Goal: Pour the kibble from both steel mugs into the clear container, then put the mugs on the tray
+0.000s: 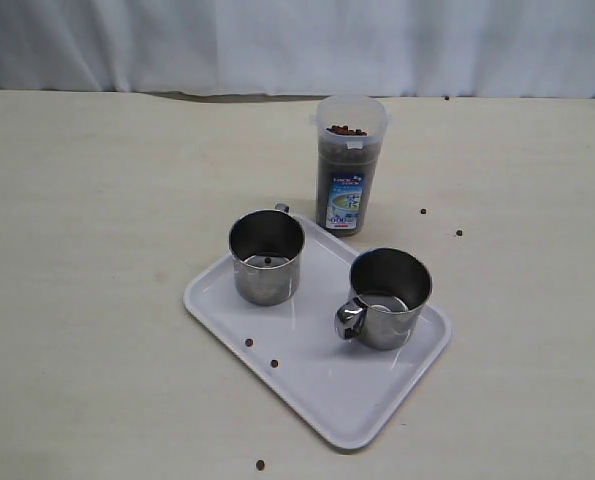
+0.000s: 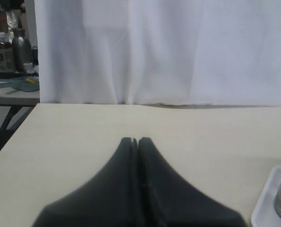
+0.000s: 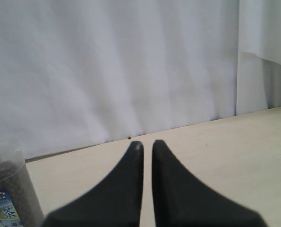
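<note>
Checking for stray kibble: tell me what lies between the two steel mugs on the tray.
Only bare tray between the left mug and right mug, per the exterior view.

- A white curtain [image 1: 297,45] hangs in soft folds along the far side.
- The pale beige tabletop [image 1: 77,300] is evenly lit.
- Beyond one table edge stands a second table [image 2: 12,97] bearing bottles [image 2: 3,52].

Text on one item only: the clear container [image 1: 349,150].
On its blue label [image 3: 5,208] I read "LOCK LOCK" in white, with a big character under it, probably "茶"; the smaller print is unreadable for me.
</note>
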Tool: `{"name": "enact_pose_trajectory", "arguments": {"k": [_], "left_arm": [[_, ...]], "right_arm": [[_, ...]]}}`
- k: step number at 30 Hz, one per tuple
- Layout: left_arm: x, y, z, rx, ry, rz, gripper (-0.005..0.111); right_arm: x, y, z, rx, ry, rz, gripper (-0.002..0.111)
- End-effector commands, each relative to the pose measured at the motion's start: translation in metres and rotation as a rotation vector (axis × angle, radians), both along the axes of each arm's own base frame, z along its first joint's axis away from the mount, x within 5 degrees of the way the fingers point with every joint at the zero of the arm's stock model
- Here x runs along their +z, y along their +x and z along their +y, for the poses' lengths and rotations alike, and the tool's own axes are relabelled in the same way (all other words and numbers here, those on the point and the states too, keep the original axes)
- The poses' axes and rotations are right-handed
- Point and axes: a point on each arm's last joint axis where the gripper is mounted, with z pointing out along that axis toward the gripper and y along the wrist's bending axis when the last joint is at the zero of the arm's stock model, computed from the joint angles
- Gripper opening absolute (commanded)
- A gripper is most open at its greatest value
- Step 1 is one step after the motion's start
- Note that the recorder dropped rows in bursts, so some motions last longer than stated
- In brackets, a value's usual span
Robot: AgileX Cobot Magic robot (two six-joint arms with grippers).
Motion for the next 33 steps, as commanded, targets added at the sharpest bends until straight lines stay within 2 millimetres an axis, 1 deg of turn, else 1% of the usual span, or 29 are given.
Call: {"name": "enact_pose_trajectory", "arguments": {"k": [1,33], "left_arm": [[0.0039,0.0002,-0.0002,-0.005,0.001,-0.053,0.000],[0.0033,0.0002,-0.0001,-0.004,0.014,-0.047,0.000]], "right_arm": [[-0.0010,-0.0001,0.0000,0.001,-0.004,0.001,0.005],[-0.0011,-0.0001,0.0007,0.014,0.000,0.002,0.005]]}}
